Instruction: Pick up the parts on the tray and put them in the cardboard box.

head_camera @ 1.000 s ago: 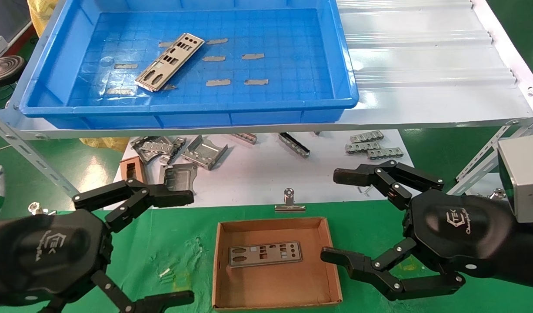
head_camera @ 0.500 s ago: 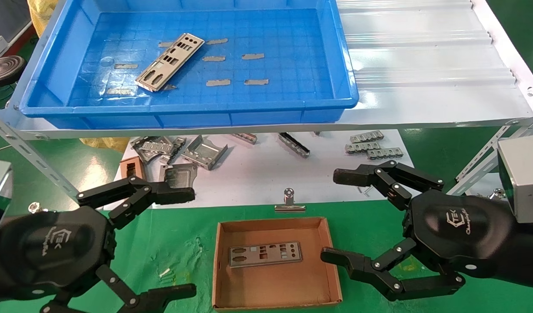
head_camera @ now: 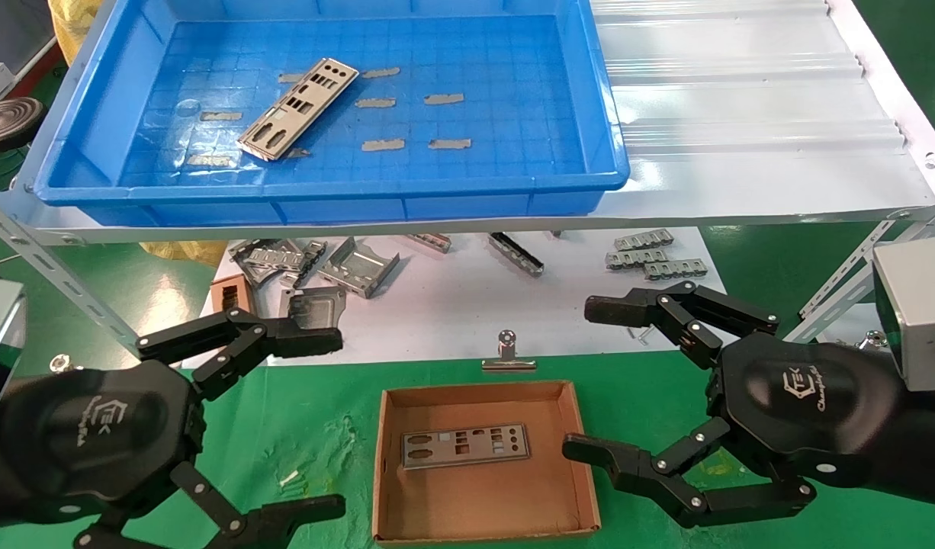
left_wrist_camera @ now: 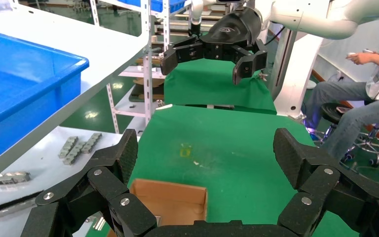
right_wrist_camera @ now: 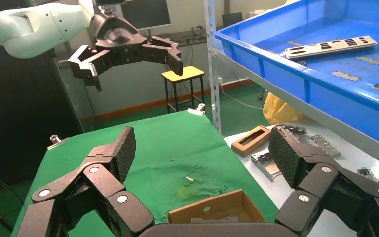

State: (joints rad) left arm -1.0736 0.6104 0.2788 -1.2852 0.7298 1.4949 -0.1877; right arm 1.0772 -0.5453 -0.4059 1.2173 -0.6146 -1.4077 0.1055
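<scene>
**Both end effectors empty beside the cardboard box; one part left on the tray**

- Left end effector (head_camera: 326,423): fingers spread wide, holding nothing. Low over the green counter (head_camera: 315,442), on the robot's left of the cardboard box (head_camera: 483,526). Palm faces inward toward the box, one finger toward the shelf and one toward the near side.
- Right end effector (head_camera: 597,381): fingers spread wide, holding nothing. On the robot's right of the box, its nearer fingertip close to the box's right wall. Mirrors the left; the two face each other across the box.
- Cardboard box: on the counter between the end effectors. One part (head_camera: 465,445) lies flat on its floor, so that delivery looks complete.
- Tray (head_camera: 94,122): on the raised white shelf (head_camera: 742,99) beyond and above the box. One remaining part (head_camera: 298,108) lies flat and diagonal in the tray's left half, among grey tape patches (head_camera: 381,144).
- Judgement: the wide, low, symmetrical poses read as a rest stance; the left end effector sits on the remaining part's side.
- Loose grey brackets (head_camera: 358,267): beyond the box, under the shelf; not task items.
</scene>
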